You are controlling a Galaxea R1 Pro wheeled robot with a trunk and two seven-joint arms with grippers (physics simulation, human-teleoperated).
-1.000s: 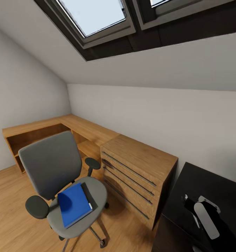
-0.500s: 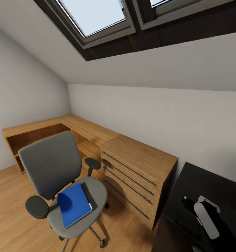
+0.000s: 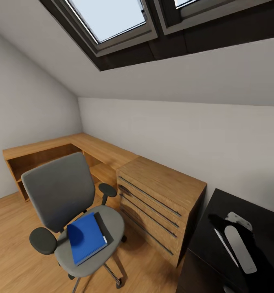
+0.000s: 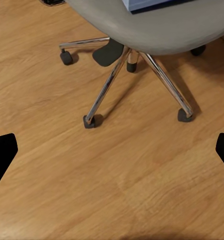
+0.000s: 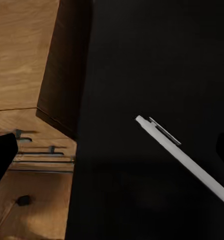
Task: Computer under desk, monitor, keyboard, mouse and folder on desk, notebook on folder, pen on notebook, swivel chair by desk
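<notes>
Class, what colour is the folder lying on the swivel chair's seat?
Bright blue folder; clearest in the head view.

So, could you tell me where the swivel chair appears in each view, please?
Head view: the swivel chair stands lower left, blue folder on its seat.
Left wrist view: its grey seat and chrome star base over the wooden floor.
Right wrist view: a tiny dark caster, possibly its; too small to tell.
Shared landmark: the wooden floor.
</notes>
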